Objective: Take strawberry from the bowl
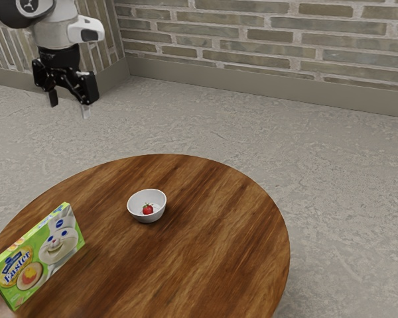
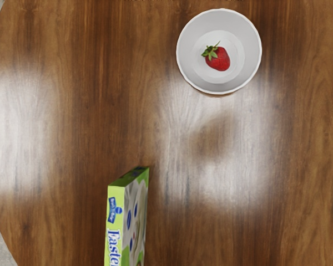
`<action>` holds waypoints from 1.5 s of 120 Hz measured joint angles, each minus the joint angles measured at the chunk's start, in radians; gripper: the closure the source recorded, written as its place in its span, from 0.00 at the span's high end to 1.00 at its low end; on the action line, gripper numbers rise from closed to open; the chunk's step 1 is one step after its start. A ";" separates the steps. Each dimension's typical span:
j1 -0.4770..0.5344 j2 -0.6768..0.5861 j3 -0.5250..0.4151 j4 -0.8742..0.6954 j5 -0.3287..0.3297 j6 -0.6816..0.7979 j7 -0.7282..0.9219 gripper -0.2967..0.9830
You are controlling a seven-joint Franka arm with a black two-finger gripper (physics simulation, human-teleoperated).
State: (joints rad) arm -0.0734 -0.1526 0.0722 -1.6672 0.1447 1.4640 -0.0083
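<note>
Bowl: while its mouth faces up, the white bowl (image 2: 251, 55) holds one strawberry (image 2: 218, 59), which lies on the flat floor inside, its leafy cap attached.
Fingers: spread apart with a gap between them, the black fingers (image 1: 53, 98) hang at the exterior view's upper left—released, touching neither fruit nor bowl.
Box: the closed-looking green carton (image 1: 60, 240), printed "Easter" with a white figure, stands upright on a narrow side, well apart from the bowl.
Edges: the bowl's thin round rim sits inward from the curved table edge; the carton is toward the exterior view's lower left.
Room: a stretch of wood lies between carton and bowl, and more wood surrounds the bowl on every side.
Surface: a round brown surface (image 1: 205, 265) with dark streaked grain—pale sheen shows on it in the wrist view.
Surroundings: mottled grey floor (image 1: 345, 199), brick wall (image 1: 252, 40).
</note>
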 joint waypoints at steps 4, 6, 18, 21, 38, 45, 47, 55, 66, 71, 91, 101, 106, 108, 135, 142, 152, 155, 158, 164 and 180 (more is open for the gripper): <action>-0.003 0.002 -0.004 0.000 0.000 0.003 -0.003 0.77; -0.003 0.003 -0.006 0.000 0.000 0.004 -0.005 0.77; -0.007 0.011 -0.015 -0.016 0.001 0.010 -0.013 0.77; -0.008 0.014 -0.016 -0.022 0.001 0.014 -0.015 0.77; -0.023 0.014 -0.038 -0.110 -0.036 0.030 -0.038 0.77; -0.033 0.006 -0.038 -0.193 -0.070 0.058 -0.081 0.77; -0.036 0.002 -0.036 -0.223 -0.084 0.070 -0.096 0.77; -0.041 -0.037 -0.027 -0.381 -0.138 0.150 -0.160 0.77; -0.053 -0.053 -0.023 -0.493 -0.184 0.275 -0.259 0.77; -0.058 -0.049 -0.022 -0.508 -0.196 0.324 -0.311 0.77; -0.107 0.000 0.054 -0.508 -0.211 0.487 -0.538 0.77; -0.123 0.067 0.080 -0.483 -0.209 0.549 -0.636 0.77; -0.120 0.113 0.087 -0.458 -0.208 0.574 -0.680 0.77; -0.118 0.130 0.089 -0.448 -0.208 0.583 -0.697 0.77; -0.077 0.320 0.093 -0.330 -0.194 0.672 -0.856 0.77; -0.058 0.349 0.093 -0.314 -0.191 0.688 -0.863 0.77; -0.052 0.385 0.094 -0.282 -0.188 0.705 -0.866 0.77; -0.052 0.386 0.094 -0.278 -0.184 0.709 -0.865 0.77; -0.055 0.382 0.093 -0.279 -0.174 0.712 -0.863 0.77; -0.059 0.372 0.092 -0.287 -0.158 0.718 -0.859 0.77; -0.063 0.369 0.090 -0.298 -0.136 0.729 -0.847 0.71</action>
State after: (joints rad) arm -0.1366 0.2166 0.1623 -1.9654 0.0092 2.1929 -0.8552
